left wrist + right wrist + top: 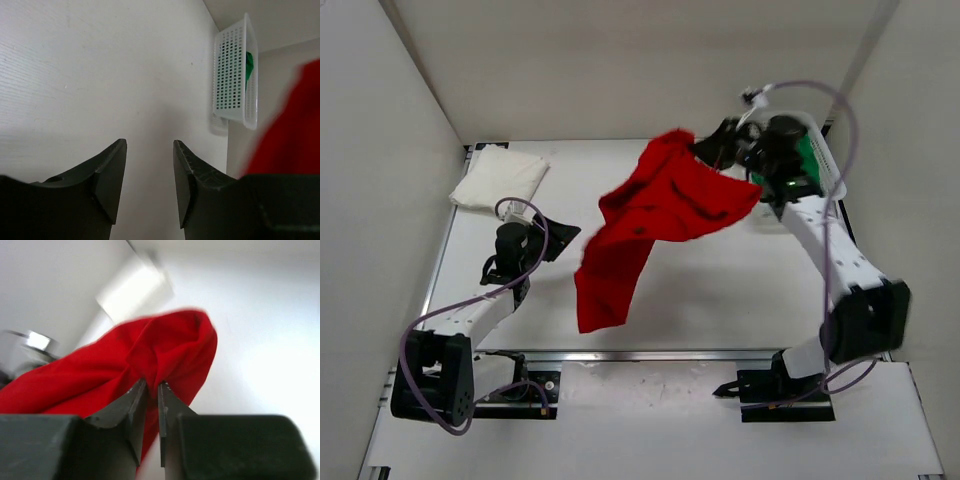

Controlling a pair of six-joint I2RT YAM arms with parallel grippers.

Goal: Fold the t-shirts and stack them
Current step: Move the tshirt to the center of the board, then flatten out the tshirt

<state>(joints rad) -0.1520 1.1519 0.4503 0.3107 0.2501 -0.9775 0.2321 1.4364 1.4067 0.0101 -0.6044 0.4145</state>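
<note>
The red t-shirt (650,220) hangs in the air above the table's middle, pinched at its top by my right gripper (715,148). In the right wrist view the narrow jaws clamp a fold of the red t-shirt (165,352). A folded white t-shirt (500,178) lies at the table's back left corner. The green t-shirt (807,152) sits inside the white mesh basket (832,165) at the back right, and a bit of the green t-shirt (249,65) shows in the left wrist view. My left gripper (552,240) hovers low over the left side of the table, open and empty, its fingers (112,170) apart.
White walls enclose the table on the left, back and right. The basket (235,75) stands against the right wall. A metal rail (650,353) runs along the table's near edge, with both arm bases in front of it.
</note>
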